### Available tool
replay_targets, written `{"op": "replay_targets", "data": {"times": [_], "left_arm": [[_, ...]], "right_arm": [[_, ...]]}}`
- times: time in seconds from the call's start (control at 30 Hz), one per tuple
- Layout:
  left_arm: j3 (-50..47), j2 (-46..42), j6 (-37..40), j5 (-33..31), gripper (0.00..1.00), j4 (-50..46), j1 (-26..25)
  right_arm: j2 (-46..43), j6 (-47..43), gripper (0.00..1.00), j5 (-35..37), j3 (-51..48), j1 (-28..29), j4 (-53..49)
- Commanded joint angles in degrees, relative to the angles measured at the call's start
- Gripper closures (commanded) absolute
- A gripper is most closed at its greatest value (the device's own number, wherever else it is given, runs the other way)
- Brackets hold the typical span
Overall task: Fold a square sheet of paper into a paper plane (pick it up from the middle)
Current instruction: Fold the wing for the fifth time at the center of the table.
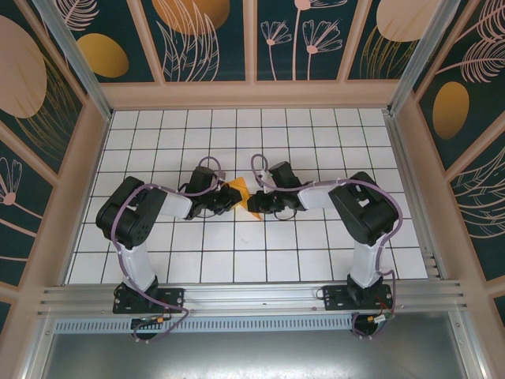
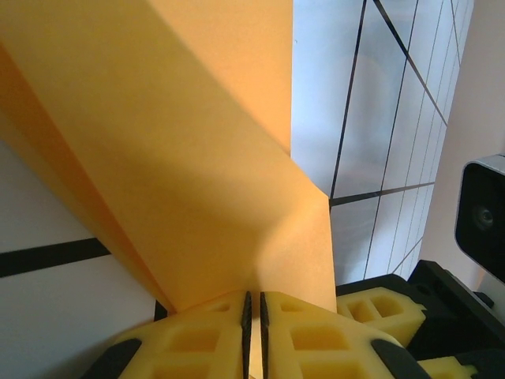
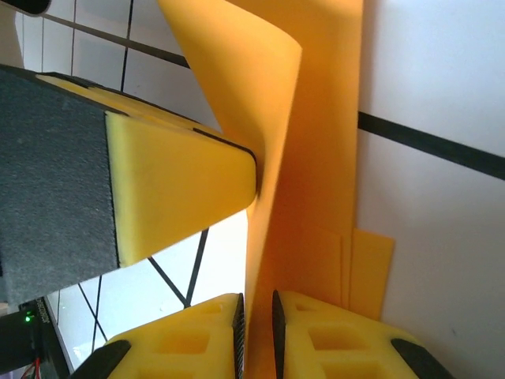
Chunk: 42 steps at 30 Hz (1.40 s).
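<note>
The bright-orange sheet of paper (image 1: 237, 187) is folded and held up between both grippers at the table's middle. My left gripper (image 2: 253, 296) is shut on a raised flap (image 2: 197, 158), its pads pinching the lower edge. My right gripper (image 3: 258, 298) has its jaws a little apart. The flap (image 3: 268, 118) passes between them and lies against the left pad only. Flat folded layers (image 3: 371, 268) rest on the table beside it. The left gripper's finger (image 3: 181, 185) presses the flap from the other side. Whether the fold has a paper plane's shape I cannot tell.
White grid tiles (image 1: 237, 253) cover the table, with patterned walls (image 1: 205, 39) on three sides. The two grippers (image 1: 229, 201) (image 1: 254, 204) stand almost tip to tip. The right gripper's finger (image 2: 379, 304) and its wrist camera (image 2: 481, 213) sit close by in the left wrist view.
</note>
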Motion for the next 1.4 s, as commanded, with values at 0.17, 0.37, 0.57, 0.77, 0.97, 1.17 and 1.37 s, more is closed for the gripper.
{"op": "replay_targets", "data": {"times": [0.17, 0.37, 0.57, 0.77, 0.97, 1.17, 1.37], "left_arm": [[0.1, 2.1, 1.3, -1.9, 0.85, -2.7, -0.1], [0.7, 1.9, 1.6, -1.6, 0.85, -2.8, -0.2], [1.9, 0.6, 3.8, 0.1, 0.82, -2.7, -0.1], [1.0, -2.5, 4.0, 3.3, 0.76, 1.0, -0.2], [1.5, -0.4, 3.5, 5.1, 0.77, 1.9, -0.4], [4.0, 1.5, 6.3, 1.9, 0.81, -6.3, -0.8], [4.0, 3.1, 6.7, -1.4, 0.84, -10.3, -0.9]], "right_arm": [[-1.1, 0.8, 0.81, -1.7, 1.3, -0.3, -5.4], [3.2, 1.2, 0.89, 0.0, 1.3, -0.4, -6.2], [4.9, 1.2, 0.93, -0.2, 0.6, -0.6, -5.2], [5.5, 1.0, 0.93, -0.1, 0.9, -0.6, -5.2], [5.9, 1.0, 0.92, -0.2, 1.2, -0.6, -5.1], [5.3, 1.3, 0.91, -0.7, 1.7, -0.6, -5.6], [1.9, 2.5, 0.83, -1.5, 3.1, -0.7, -8.9]]}}
